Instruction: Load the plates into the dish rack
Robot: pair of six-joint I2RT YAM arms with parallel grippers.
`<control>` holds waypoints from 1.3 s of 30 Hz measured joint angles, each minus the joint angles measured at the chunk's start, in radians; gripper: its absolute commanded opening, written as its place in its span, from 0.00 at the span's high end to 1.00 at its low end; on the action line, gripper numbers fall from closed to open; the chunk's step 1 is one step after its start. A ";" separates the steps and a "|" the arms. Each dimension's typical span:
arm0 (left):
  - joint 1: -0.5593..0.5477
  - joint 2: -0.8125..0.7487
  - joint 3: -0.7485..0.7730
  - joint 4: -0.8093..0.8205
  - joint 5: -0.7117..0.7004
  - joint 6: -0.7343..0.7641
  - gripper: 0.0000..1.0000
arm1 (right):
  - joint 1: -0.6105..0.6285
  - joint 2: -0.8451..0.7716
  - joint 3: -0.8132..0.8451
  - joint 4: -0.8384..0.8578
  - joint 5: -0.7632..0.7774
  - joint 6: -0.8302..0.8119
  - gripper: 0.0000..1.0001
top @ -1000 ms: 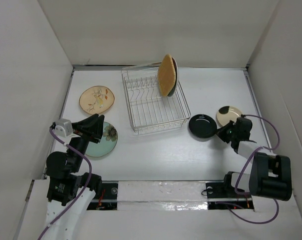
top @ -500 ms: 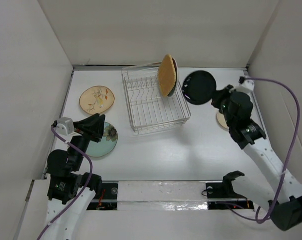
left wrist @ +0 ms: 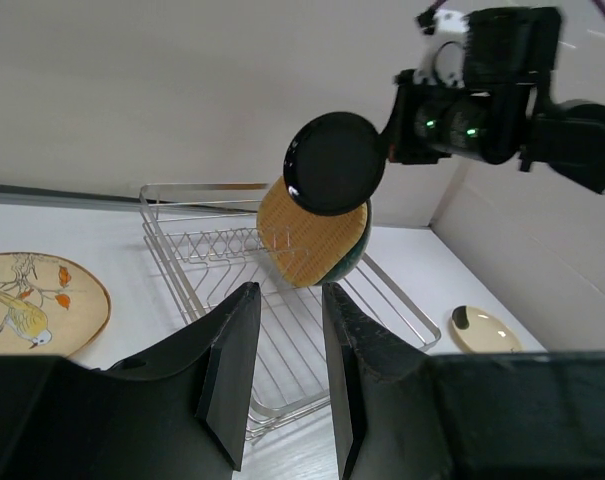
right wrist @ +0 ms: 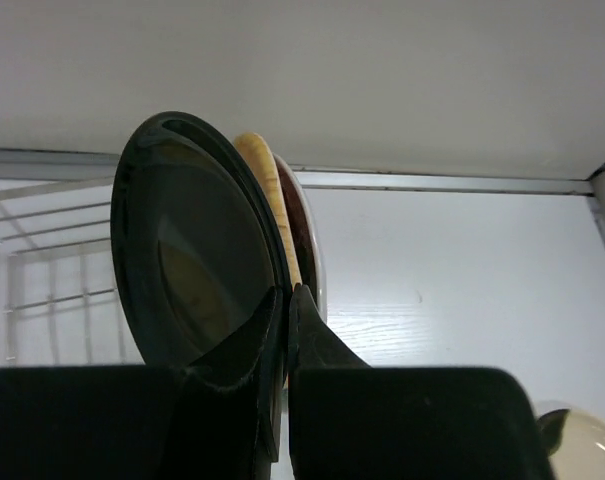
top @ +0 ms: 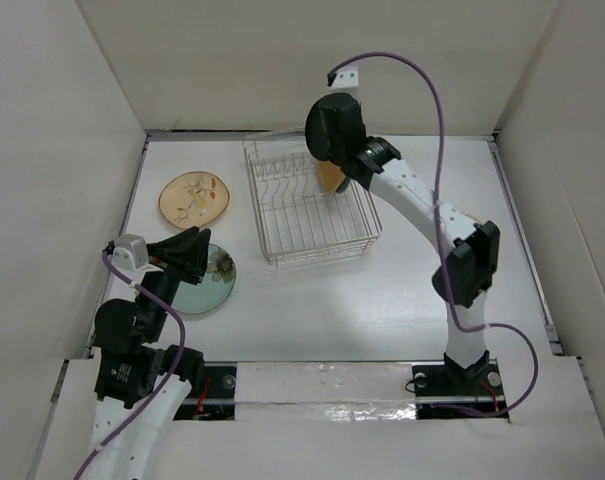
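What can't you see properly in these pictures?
Top view: the black plate is hidden under the right arm.
Top view: the left pincer covers part of the green plate.
Right wrist view: the red plate shows only a rim behind the orange plate.
Left wrist view: the edge cuts off the tan plate.

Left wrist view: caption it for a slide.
Right gripper holds black plate over the dish rack, beside the orange-tan plate.
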 measured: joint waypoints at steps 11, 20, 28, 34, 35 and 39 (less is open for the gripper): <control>0.000 0.000 0.000 0.000 0.000 0.000 0.72 | 0.004 0.255 0.202 -0.165 0.118 -0.118 1.00; 0.000 0.000 0.000 0.000 0.000 0.000 0.72 | 0.006 0.300 0.200 -0.164 0.123 -0.109 1.00; 0.000 0.000 0.000 0.000 0.000 0.000 0.72 | 0.053 0.401 0.198 -0.146 0.139 -0.099 1.00; 0.000 0.000 0.000 0.000 0.000 0.000 0.72 | 0.076 0.410 0.203 -0.129 0.138 -0.085 0.50; 0.000 0.000 0.000 0.000 0.000 0.000 0.72 | 0.079 0.409 0.202 -0.130 0.130 -0.078 0.45; 0.000 0.000 0.000 0.000 0.000 0.000 0.72 | 0.084 0.297 0.069 -0.113 0.070 -0.043 0.36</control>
